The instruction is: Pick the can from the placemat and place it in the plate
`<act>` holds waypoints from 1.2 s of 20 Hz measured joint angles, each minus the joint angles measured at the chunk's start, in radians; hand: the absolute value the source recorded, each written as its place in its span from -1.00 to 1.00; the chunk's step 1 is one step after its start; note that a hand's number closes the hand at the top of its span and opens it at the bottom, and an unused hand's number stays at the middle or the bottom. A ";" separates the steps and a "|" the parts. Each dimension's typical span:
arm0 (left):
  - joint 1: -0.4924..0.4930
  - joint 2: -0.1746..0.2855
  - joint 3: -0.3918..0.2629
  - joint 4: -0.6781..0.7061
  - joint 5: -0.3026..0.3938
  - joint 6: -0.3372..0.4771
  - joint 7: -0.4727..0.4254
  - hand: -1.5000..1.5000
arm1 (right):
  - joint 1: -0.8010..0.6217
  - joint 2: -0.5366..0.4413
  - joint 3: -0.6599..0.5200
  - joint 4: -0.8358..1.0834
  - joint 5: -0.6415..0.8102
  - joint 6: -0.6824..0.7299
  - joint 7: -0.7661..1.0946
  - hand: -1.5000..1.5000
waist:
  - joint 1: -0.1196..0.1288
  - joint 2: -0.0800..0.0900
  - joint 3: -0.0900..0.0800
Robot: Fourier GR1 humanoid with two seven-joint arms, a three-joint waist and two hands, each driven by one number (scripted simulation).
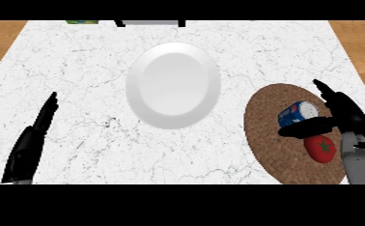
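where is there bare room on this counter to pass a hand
Bare counter lies between the left hand and the plate, and in the strip between plate and placemat. Crowded: the placemat, with the can, a red fruit and the right hand.

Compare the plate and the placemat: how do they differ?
Colour: plate white and glossy, placemat brown and textured. Place: plate mid-counter, placemat to its right, by the right hand. Load: plate holds nothing, placemat bears the can and a red round object. Both look round.

White marble counter [71, 75], red tomato [320, 148] near its front right corner.
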State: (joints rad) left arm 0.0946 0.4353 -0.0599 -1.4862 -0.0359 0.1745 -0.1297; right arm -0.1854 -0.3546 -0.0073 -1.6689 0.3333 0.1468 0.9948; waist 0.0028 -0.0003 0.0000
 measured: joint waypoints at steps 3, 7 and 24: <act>-0.007 -0.010 0.024 0.000 -0.018 -0.019 0.007 0.00 | -0.008 0.020 -0.003 0.046 0.020 0.006 -0.023 -1.00 | 0.000 0.000 0.000; -0.010 -0.021 0.064 0.016 -0.024 -0.060 -0.011 0.00 | -0.015 0.035 -0.021 0.109 0.040 0.011 -0.074 -1.00 | 0.000 0.000 0.000; -0.019 -0.091 0.094 -0.023 -0.101 -0.117 0.006 0.00 | -0.132 -0.052 0.019 0.310 0.153 0.095 -0.447 1.00 | 0.039 0.013 0.001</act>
State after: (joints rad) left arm 0.0753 0.3440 0.0340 -1.5094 -0.1367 0.0574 -0.1239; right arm -0.3175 -0.4067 0.0118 -1.3591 0.4867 0.2423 0.5482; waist 0.0419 0.0124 0.0007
